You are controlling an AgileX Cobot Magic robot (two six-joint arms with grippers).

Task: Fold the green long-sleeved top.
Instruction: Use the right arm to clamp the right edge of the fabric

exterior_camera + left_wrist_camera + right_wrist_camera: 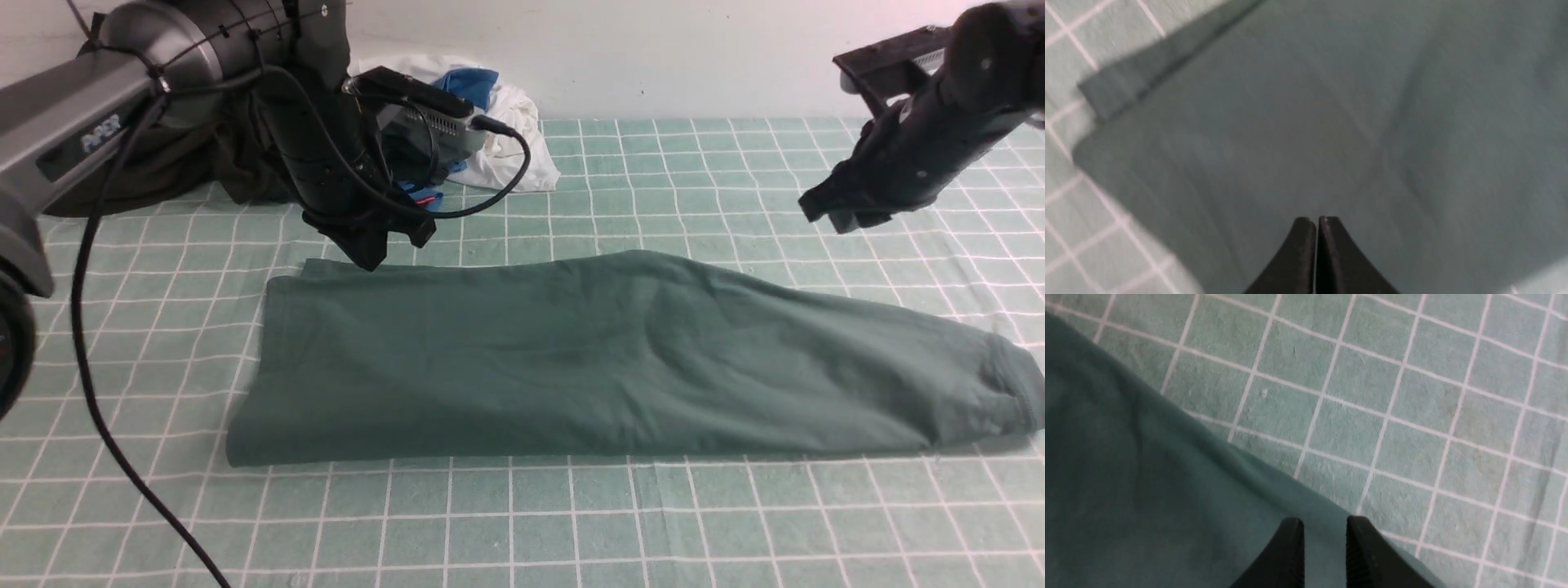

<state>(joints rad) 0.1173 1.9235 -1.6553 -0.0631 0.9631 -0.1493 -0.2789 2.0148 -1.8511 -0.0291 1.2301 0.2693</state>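
One green long-sleeved top, folded lengthwise, lies mid-counter. Two claws: left claw pressed closed, empty, over the top's far left corner. Right claw slightly parted, empty, raised near far right.

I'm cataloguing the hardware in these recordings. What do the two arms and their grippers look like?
The left arm has grey metallic cylindrical links with pale lettering, black cables trailing from it and a grey box at the wrist. The right arm is matte black and blocky. The left gripper and right gripper are both black, tapering to narrow tips.
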